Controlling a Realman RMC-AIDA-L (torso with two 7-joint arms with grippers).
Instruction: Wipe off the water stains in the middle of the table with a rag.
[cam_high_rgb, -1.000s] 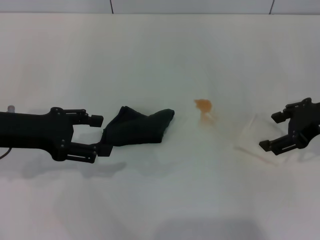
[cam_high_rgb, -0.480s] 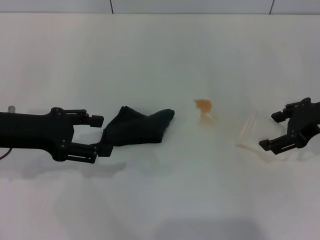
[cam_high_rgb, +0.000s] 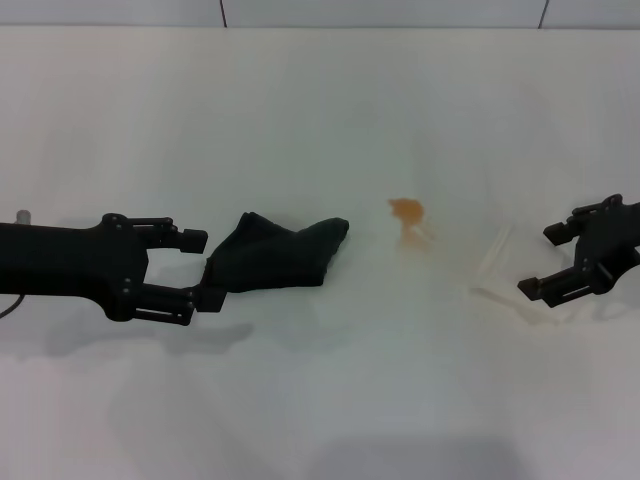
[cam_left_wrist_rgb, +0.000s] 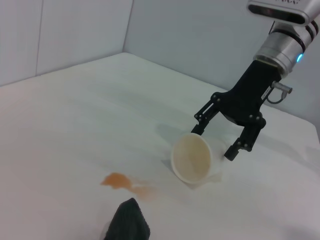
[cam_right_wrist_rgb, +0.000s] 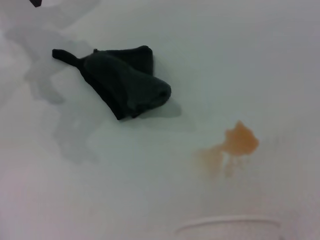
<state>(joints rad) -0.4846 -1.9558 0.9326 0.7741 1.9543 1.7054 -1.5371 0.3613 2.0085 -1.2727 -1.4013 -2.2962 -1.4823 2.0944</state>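
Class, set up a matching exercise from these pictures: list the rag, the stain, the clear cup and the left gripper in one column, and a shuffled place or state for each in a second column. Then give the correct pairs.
Things:
1. rag
2. water stains
3. clear cup
4. left gripper

States:
A. lying on its side by the right gripper
B. open, at the rag's edge
C. orange-brown blot mid-table
D. dark crumpled cloth left of the blot

Pairs: 1-D, 2-C, 3-A, 4-B

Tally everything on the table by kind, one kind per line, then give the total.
Rag: 1
Clear cup, tipped on its side: 1
Orange-brown stain: 1
Robot tools: 2, the left tool at the rag, the right tool around the cup
Total: 5, all over the white table
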